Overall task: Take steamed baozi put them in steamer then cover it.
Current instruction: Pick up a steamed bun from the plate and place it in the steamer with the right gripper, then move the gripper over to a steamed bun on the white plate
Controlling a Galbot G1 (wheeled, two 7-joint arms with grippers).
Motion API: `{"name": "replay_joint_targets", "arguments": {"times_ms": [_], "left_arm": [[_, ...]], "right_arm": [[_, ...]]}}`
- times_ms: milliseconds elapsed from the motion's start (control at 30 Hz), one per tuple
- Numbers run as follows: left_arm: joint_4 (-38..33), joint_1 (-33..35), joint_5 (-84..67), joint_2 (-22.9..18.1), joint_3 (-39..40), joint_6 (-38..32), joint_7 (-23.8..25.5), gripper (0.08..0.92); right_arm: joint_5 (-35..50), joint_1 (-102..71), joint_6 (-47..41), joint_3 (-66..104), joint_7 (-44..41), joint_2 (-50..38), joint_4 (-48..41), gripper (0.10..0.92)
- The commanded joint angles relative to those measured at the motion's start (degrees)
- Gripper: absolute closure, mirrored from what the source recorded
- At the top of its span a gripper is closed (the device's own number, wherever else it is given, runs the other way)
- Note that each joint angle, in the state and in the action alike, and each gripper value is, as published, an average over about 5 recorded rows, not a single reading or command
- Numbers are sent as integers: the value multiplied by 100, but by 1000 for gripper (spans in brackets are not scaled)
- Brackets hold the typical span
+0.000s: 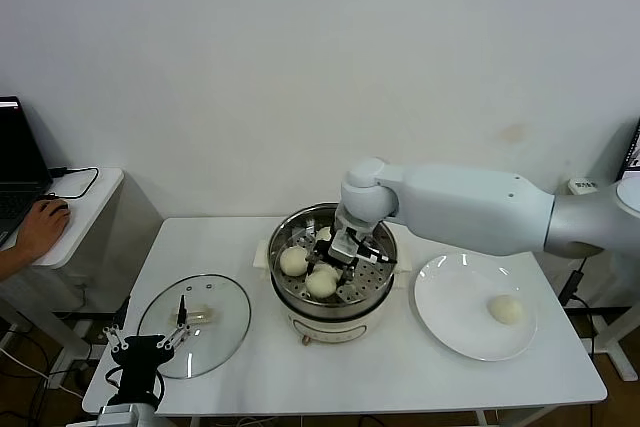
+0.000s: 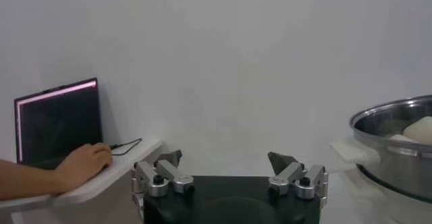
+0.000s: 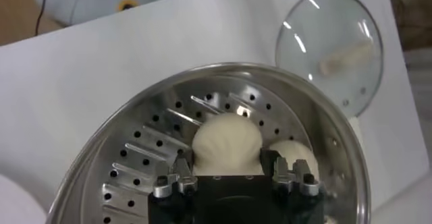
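White surface point(image 1: 400, 367) carries the steamer point(image 1: 300, 322) at centre, white plate point(image 1: 450, 332) on the robot's right, glass lid point(image 1: 225, 342) on its left. Right gripper point(image 1: 343, 257) is down inside the steamer, fingers straddling a baozi point(image 3: 226, 141) on the perforated tray — whether they clamp it, cannot tell. Two more baozi point(image 1: 293, 261) lie beside it; one baozi point(image 1: 504, 309) sits on the plate. Left gripper point(image 1: 148, 341) idles by the lid — fingers spread apart.
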Motion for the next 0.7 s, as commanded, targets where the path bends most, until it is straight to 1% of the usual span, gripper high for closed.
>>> {"name": "replay_joint_targets", "arguments": {"times_ms": [33,167,267,367,467,700], "left_arm": [[6,-8,4,-13,12,-3,-2,177],[2,-25,2,-10,18,0,0,177],[2,-51,-4,21,17,6,1,177],[-6,-69,-13,78,7,11,4,177],[2,-83,-18,139,0,16,6,177],[22,-107,-43,284,4,18,11,177]], "right_arm": [[-178,-6,323,-125,-27,89,36,389],[-151,67,285,-47,-39,-76,109,287],[-124,207,181,114,-141,-314,153,224],[-39,318,-15,390,-220,-649,151,205],[111,339,-422,755,-286,-1086,180,203],[459,261,-2205,1239,-349,-2368,635,203]]}}
